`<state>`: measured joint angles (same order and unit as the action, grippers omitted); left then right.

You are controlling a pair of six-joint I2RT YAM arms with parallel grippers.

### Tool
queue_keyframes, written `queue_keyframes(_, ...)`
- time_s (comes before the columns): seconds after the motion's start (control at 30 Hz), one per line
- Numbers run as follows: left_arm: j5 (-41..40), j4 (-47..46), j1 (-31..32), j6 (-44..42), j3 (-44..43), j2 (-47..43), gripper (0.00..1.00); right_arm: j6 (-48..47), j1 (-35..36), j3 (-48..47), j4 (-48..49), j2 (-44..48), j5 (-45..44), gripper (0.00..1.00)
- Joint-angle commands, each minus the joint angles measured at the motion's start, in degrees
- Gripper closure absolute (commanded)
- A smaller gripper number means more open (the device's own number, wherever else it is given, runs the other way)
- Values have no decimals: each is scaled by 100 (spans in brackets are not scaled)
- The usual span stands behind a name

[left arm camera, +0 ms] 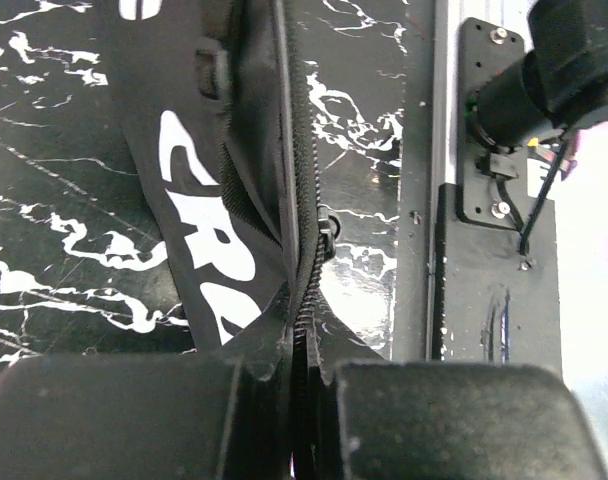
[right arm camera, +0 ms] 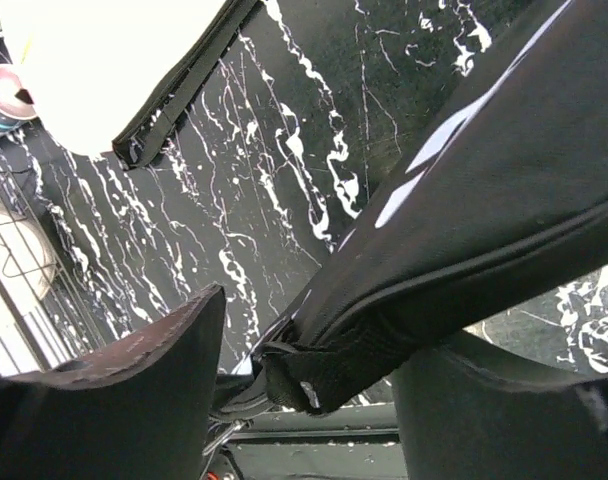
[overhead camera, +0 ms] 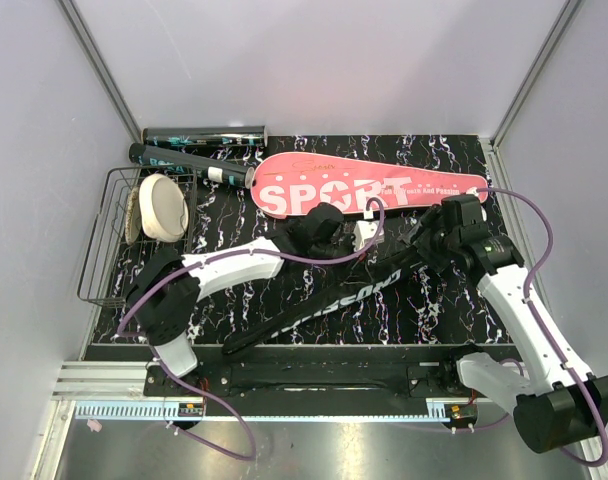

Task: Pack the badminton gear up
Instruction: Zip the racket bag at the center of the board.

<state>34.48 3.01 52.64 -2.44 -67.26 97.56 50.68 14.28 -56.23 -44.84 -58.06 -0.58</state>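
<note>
The badminton gear is, by my reading, only partly packed. The long pink fabric racket case printed "SPORT" [overhead camera: 364, 190] lies flat at the far side of the black marbled table [overhead camera: 454, 325]. It is not inside anything, and I cannot tell whether the rackets are in it, since none shows in any view.

The long black fabric bag lettered "CROSSWAY" [overhead camera: 314, 310] lies slantwise across the middle of the table, nearer the arms than the case. Its zipper [left arm camera: 302, 250] runs along the upper edge. The two dark shiny tubes lie at the far left corner, to the left of the case, well apart from the bag. No shuttlecocks are in sight.

So the case and the tubes appear to be left to load, with the bag being readied.

The left gripper [left arm camera: 304, 420] is pinched tight on the bag's zippered edge. The right gripper [right arm camera: 314, 340] straddles the bag's end by a strap tab, jaws wide. Whether it presses the cloth I cannot tell.

The black wire basket [overhead camera: 99, 250] at the left holds a cream round disc [overhead camera: 164, 205].
</note>
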Motion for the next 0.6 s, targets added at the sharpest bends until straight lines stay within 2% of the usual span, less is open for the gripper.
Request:
queue_keyframes(0.0, 1298, -90, 9, -116, -428, 26, 100, -611, -57, -248, 301, -257, -48, 39)
queue_keyframes(0.03, 1359, -63, 18, -117, -454, 35, 100, -568, -49, -379, 231, -354, 39, 47)
queue_keyframes(0.07, 1255, -55, 18, -99, -472, 26, 100, -541, -66, -441, 187, -511, 40, 68)
queue_keyframes(0.1, 1002, 6, 18, -21, -489, -17, 100, -367, -66, -520, 56, -565, 40, 100)
queue_keyframes(0.13, 625, 85, 9, 58, -559, -44, 95, -226, -57, -677, -285, -627, 40, 100)
queue_keyframes(0.17, -205, 199, 18, 94, -612, -61, 60, -86, -66, -740, -436, -688, 40, 100)
queue_keyframes(0.2, -796, 418, 61, 190, -656, -183, 52, 264, -66, -793, -742, -724, 40, 100)
queue_keyframes(0.27, -2122, 386, 220, 391, -517, -394, 48, 539, -66, -916, -956, -837, 197, 100)
queue_keyframes(0.33, -2908, 359, 473, 577, -376, -720, 49, 881, -57, -995, -1184, -917, 277, 100)
queue_keyframes(0.37, -3669, 350, 571, 673, -340, -834, 50, 1022, -66, -1013, -1263, -996, 191, 100)
queue_keyframes(0.4, -4016, 289, 650, 892, -227, -1061, 50, 1467, -66, -1065, -1621, -1049, 94, 100)
queue_keyframes(0.47, -4666, 314, 835, 1200, -164, -1282, 51, 1656, -101, -1145, -1712, -1181, 163, 100)
queue_keyframes(0.57, -4922, 79, 1125, 1211, -15, -1529, 60, 2007, -153, -1180, -1800, -1260, 391, 100)
